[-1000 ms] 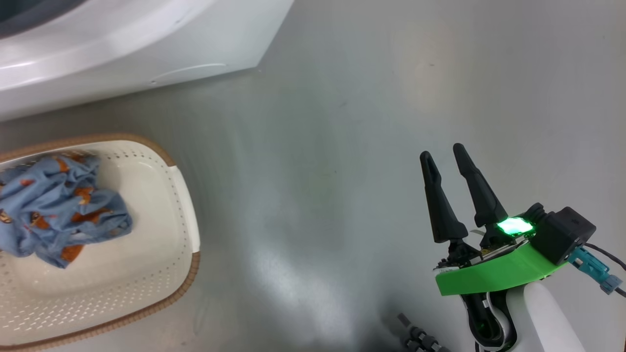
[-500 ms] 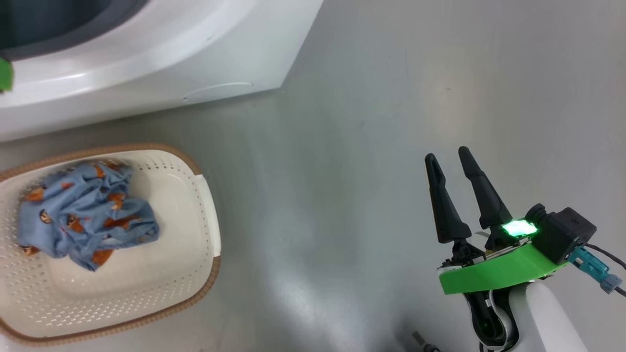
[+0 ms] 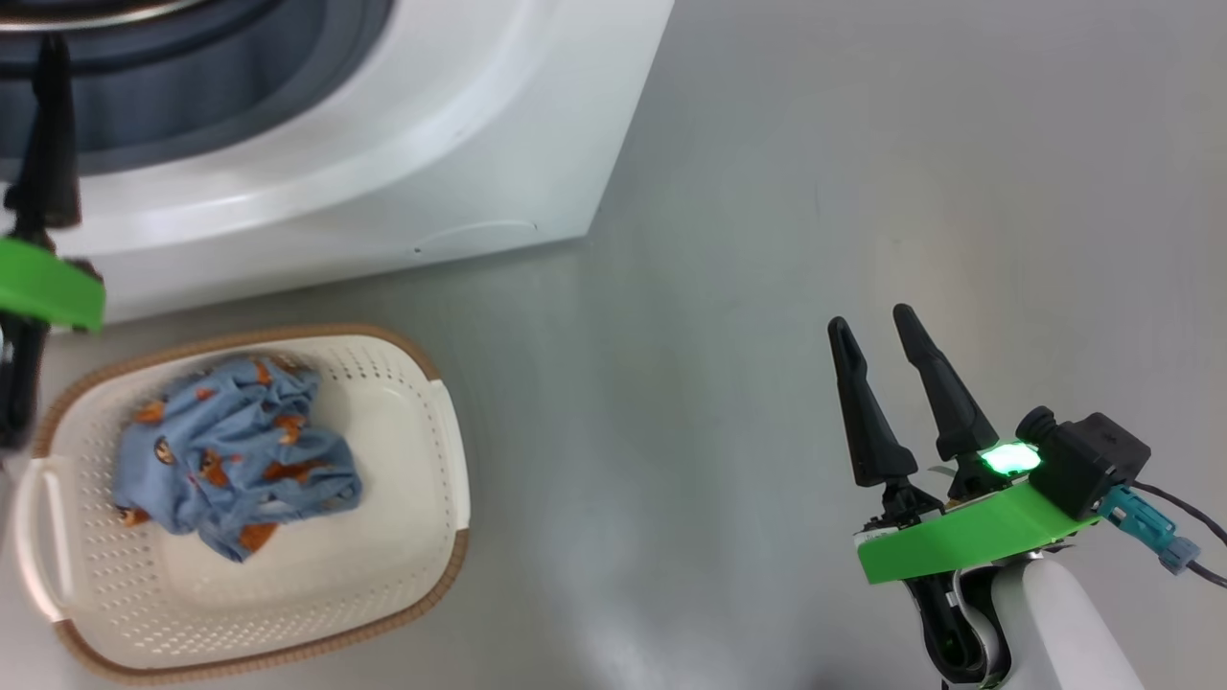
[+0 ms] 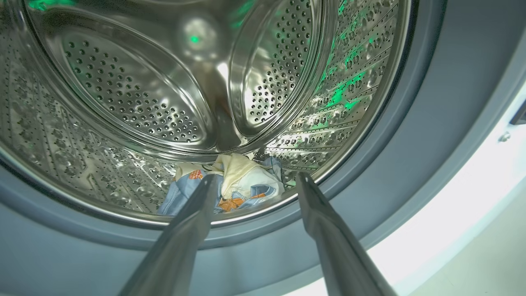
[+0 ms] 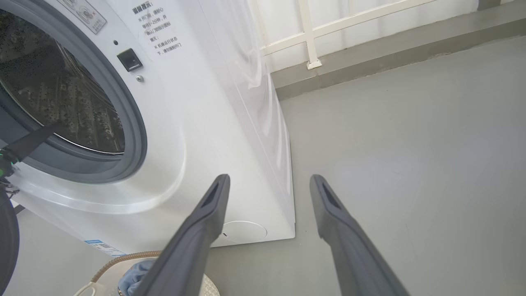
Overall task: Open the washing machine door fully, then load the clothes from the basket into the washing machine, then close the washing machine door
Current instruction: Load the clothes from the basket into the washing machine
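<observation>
**A:** Washing machine (image 3: 403,144) takes the upper left of our head view, mouth uncovered. In the left wrist view its steel drum (image 4: 135,94) already has clothes (image 4: 242,181) lying at the bottom, lower centre of the frame.

**B:** Then we go for the basket (image 3: 403,575), lower left of the head view, just in front of the machine. One crumpled blue garment (image 3: 240,455) with orange prints sits in its upper half.

**A:** Our left gripper (image 4: 255,177) is at the drum mouth, fingers spread, nothing between them. We should draw it clear of the grey gasket (image 4: 411,144) before swinging down.

**B:** Agreed. We come straight down over the middle of the heap, pinch deep into the folds so nothing trails, and lift well above the brown rim.

**A:** And our right gripper (image 3: 870,319)?

**B:** Spread too, empty, over bare floor (image 3: 719,287) at the lower right. We'd leave it parked, out of the left arm's path.
</observation>
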### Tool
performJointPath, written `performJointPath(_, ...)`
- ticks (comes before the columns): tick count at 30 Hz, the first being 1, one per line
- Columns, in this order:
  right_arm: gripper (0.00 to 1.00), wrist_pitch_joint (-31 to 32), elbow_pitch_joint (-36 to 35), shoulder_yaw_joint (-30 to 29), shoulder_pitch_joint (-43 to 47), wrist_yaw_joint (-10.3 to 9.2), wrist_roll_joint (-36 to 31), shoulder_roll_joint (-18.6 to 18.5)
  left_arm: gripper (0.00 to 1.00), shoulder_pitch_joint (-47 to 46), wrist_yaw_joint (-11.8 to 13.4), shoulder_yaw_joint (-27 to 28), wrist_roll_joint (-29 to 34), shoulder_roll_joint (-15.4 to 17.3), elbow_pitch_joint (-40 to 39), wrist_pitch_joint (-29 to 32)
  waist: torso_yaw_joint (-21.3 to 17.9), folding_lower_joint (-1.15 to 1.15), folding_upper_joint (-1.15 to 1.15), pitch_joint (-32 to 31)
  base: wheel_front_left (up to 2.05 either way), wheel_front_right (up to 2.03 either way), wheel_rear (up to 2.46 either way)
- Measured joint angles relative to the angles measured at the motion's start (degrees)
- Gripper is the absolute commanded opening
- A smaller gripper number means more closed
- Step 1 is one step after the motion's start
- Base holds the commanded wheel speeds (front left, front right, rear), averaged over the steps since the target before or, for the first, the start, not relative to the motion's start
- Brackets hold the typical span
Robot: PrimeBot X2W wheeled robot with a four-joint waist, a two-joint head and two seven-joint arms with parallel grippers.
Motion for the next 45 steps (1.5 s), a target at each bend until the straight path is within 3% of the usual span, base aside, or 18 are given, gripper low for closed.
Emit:
performJointPath(7, 1.00, 0.00, 1.82, -0.15, 0.04, 0.00, -0.59, -0.05, 1.00, 8.48, 1.23, 2.44, 1.47, -0.12, -4.80, 0.00, 1.06, 0.00, 0.00, -4.33, 0.00, 0.00, 0.00)
performJointPath(25, 1.00, 0.00, 5.52, -1.70, 2.90, 0.00, -2.42, -0.23, 1.00, 30.30, 3.76, 9.80, 3.31, -5.06, -15.34, 0.00, 4.70, 0.00, 0.00, -16.19, 0.00, 0.00, 0.00)
performJointPath(34, 1.00, 0.00, 6.21, -2.00, 5.36, 0.00, -3.53, -0.26, 1.00, 39.90, 3.79, 14.72, 5.75, -7.56, -21.47, 0.00, 6.91, 0.00, 0.00, -20.82, 0.00, 0.00, 0.00)
performJointPath(45, 1.00, 0.00, 7.10, -2.05, 8.40, 0.00, -3.38, -1.35, 1.00, 50.40, 3.23, 18.96, 10.56, -12.81, -25.99, 0.00, 8.47, 0.00, 0.00, -25.18, 0.00, 0.00, 0.00)
